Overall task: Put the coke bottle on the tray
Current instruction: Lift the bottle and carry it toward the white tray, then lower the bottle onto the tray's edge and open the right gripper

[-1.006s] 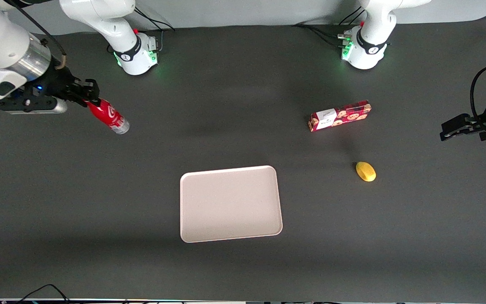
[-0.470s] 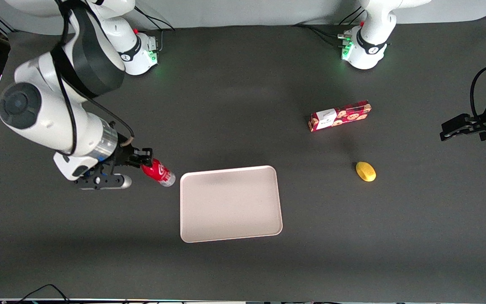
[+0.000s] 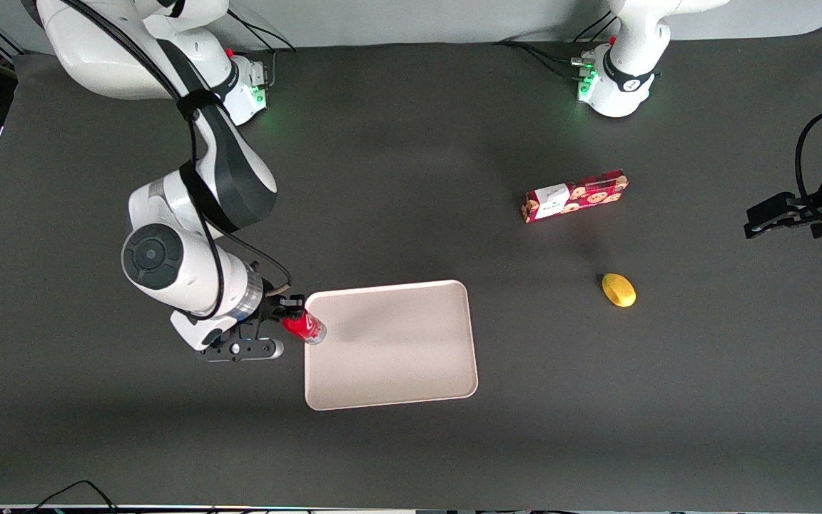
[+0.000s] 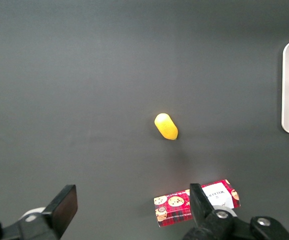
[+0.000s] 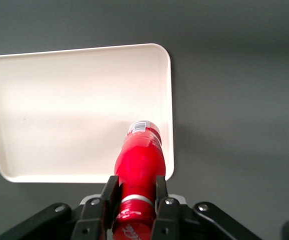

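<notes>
Dark table: gripper (image 3: 288,312) fingers (image 5: 109,196) clamp coke bottle (image 3: 304,328) over tray (image 3: 389,357).

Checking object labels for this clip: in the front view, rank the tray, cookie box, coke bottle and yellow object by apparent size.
1. tray
2. cookie box
3. coke bottle and yellow object: look alike; the bottle, held in the gripper over the tray's edge, is foreshortened.

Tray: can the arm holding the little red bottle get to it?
Probably yes. The pincer, shut on the coke bottle, hangs at the tray edge nearest the working arm, with nothing in between.
</notes>
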{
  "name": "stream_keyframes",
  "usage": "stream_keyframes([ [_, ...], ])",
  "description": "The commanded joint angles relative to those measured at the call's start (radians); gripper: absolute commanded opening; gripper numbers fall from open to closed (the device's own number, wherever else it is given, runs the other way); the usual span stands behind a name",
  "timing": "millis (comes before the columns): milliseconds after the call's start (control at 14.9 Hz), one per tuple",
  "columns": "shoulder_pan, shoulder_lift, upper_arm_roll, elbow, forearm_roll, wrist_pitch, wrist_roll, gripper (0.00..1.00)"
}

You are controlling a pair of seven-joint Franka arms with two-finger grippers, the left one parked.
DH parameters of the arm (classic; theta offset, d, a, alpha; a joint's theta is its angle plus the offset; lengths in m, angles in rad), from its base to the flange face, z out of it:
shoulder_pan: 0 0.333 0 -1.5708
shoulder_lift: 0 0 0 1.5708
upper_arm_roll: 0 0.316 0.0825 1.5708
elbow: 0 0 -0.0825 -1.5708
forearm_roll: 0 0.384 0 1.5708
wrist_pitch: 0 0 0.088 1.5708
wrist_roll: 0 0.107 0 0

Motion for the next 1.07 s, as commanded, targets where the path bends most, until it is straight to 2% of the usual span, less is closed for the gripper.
stream_keyframes([
  [0, 0.023, 0.088, -0.009, 0.056, -0.032, 0.063, 0.048, 0.00],
  [201, 0.023, 0.132, -0.009, 0.056, -0.061, 0.123, 0.048, 0.00],
  [537, 0.023, 0.158, -0.009, 0.054, -0.062, 0.139, 0.050, 0.00],
  [604, 0.023, 0.158, -0.009, 0.054, -0.062, 0.139, 0.050, 0.15],
  [671, 0.022, 0.158, -0.011, 0.053, -0.063, 0.142, 0.048, 0.92],
  [738, 0.022, 0.158, -0.009, 0.051, -0.071, 0.153, 0.048, 1.00],
  [1006, 0.022, 0.158, -0.009, 0.053, -0.071, 0.157, 0.051, 1.00],
])
